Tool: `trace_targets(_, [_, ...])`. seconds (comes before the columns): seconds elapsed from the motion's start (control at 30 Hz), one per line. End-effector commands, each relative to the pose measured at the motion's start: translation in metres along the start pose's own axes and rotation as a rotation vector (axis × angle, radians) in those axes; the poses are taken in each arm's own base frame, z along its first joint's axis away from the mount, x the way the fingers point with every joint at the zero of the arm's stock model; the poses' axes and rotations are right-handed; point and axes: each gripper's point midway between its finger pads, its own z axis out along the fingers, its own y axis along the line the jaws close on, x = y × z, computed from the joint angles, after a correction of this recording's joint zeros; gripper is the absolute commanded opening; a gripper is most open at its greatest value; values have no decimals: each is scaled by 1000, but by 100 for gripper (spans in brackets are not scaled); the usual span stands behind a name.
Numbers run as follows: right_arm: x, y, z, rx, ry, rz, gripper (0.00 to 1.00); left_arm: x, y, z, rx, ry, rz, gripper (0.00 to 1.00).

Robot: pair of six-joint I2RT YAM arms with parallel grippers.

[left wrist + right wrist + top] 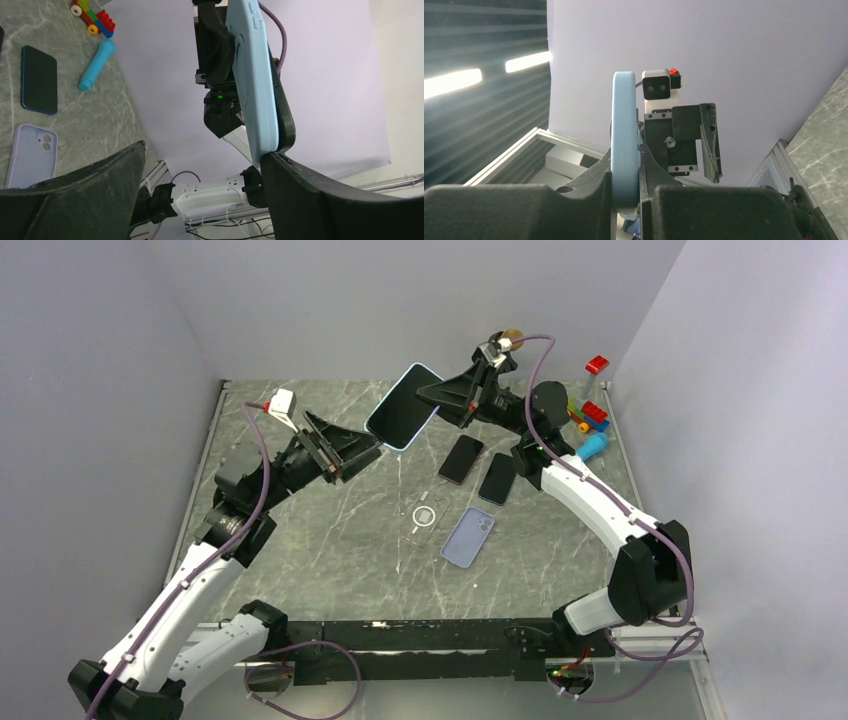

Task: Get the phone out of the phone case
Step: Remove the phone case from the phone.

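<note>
Marble table (330, 540): two phones (461, 459), lilac case (468, 537), toy bricks (594, 416), blue cylinder (593, 447).

Blue phone case (625, 140) between fingers (704, 210)

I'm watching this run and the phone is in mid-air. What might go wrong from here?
Only the right gripper pinches the phone, by one edge, above the table; the left gripper is open, so it may slip and drop. Pulling with the left could twist it out of that grip.
</note>
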Motion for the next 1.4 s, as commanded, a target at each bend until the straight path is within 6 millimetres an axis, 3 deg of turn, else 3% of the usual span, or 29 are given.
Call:
trace_targets(0.0, [-11, 23, 6, -14, -129, -86, 0, 33, -24, -6, 114, 135, 54, 92])
trace_targets(0.1, [-14, 20, 8, -27, -137, -73, 0, 30, -36, -12, 194, 89, 108, 93])
trace_targets(0.3, [-17, 15, 8, -21, -146, -66, 0, 19, -38, -23, 190, -9, 153, 94])
trace_targets(0.43, [-18, 7, 5, 3, -156, -65, 0, 2, -34, -33, 84, -108, 216, 99])
trace_targets(0.63, [-17, -10, 2, 77, -156, -112, 0, -23, -20, -47, -115, -202, 318, 99])
trace_targets(0.73, [-20, -22, 1, 123, -166, -117, 0, -30, -27, -51, -93, -257, 324, 99])
trace_targets(0.87, [-25, -30, 2, 139, -187, -91, 0, -10, -47, -34, 93, -154, 254, 93])
trace_targets(1.0, [-30, -26, 10, 116, -199, -78, 0, 8, -36, -13, 118, -31, 189, 86])
trace_targets(1.17, [-32, -28, 14, 89, -207, -48, 0, 9, -28, -4, 121, -27, 136, 57])
trace_targets(1.27, [-32, -27, 14, 81, -213, -49, 0, 13, -21, -2, 87, 4, 113, 53])
trace_targets(1.37, [-34, -24, 14, 87, -217, -68, 0, 19, -8, -4, 30, 30, 74, 56])
